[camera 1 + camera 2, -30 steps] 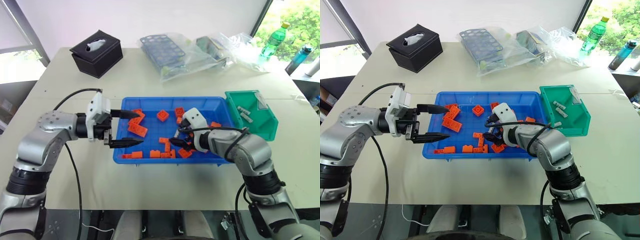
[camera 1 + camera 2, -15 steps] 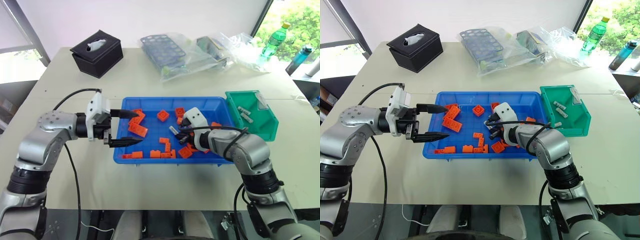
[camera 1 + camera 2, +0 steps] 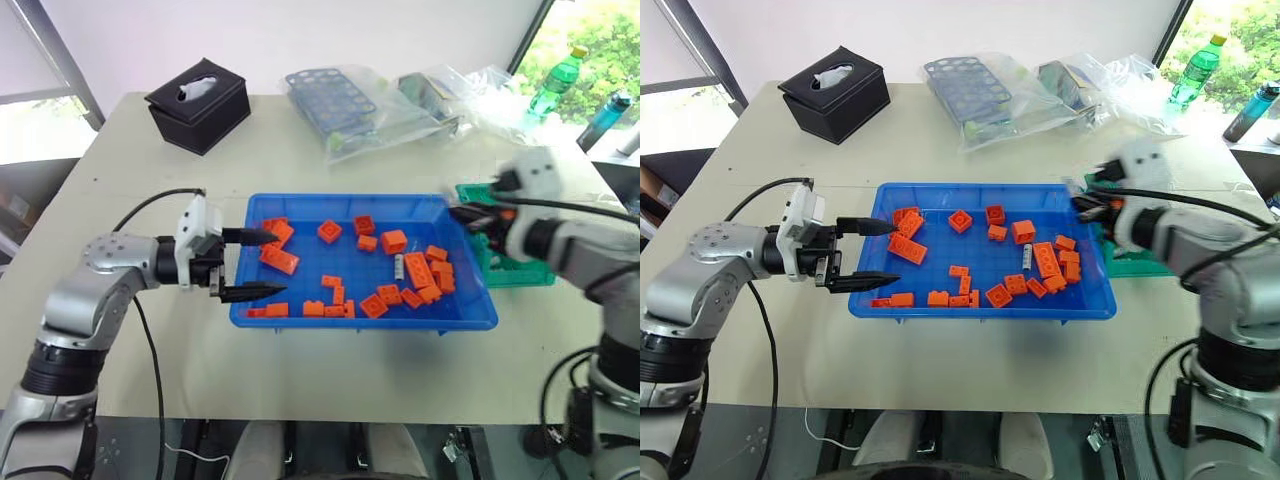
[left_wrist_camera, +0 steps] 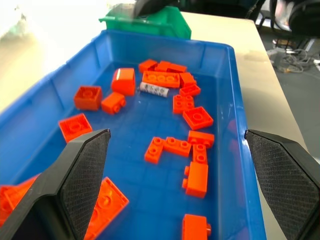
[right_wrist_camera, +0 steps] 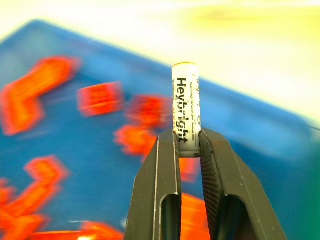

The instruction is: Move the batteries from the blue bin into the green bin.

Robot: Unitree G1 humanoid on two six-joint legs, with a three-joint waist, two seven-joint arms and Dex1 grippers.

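The blue bin (image 3: 300, 310) lies mid-table with several orange bricks (image 3: 278, 260) in it. One silvery battery (image 3: 398, 266) lies among the bricks near the bin's right end, also seen from the left wrist (image 4: 154, 89). My right gripper (image 5: 187, 140) is shut on another battery (image 5: 185, 100), which stands upright between its fingers. That gripper (image 3: 468, 214) hangs over the blue bin's far right corner, beside the green bin (image 3: 530, 272), which my right arm partly hides. My left gripper (image 3: 250, 265) stands open and empty at the blue bin's left end.
A black tissue box (image 3: 197, 104) sits at the back left. A blue perforated rack in clear bags (image 3: 330, 100) lies at the back middle. A green bottle (image 3: 552, 85) and a blue bottle (image 3: 608, 115) stand beyond the back right corner.
My right gripper shut on a battery in the blue bin, then rose and swung right toward the green bin. Bricks have come into view at the bin's right end. The left arm stayed put.
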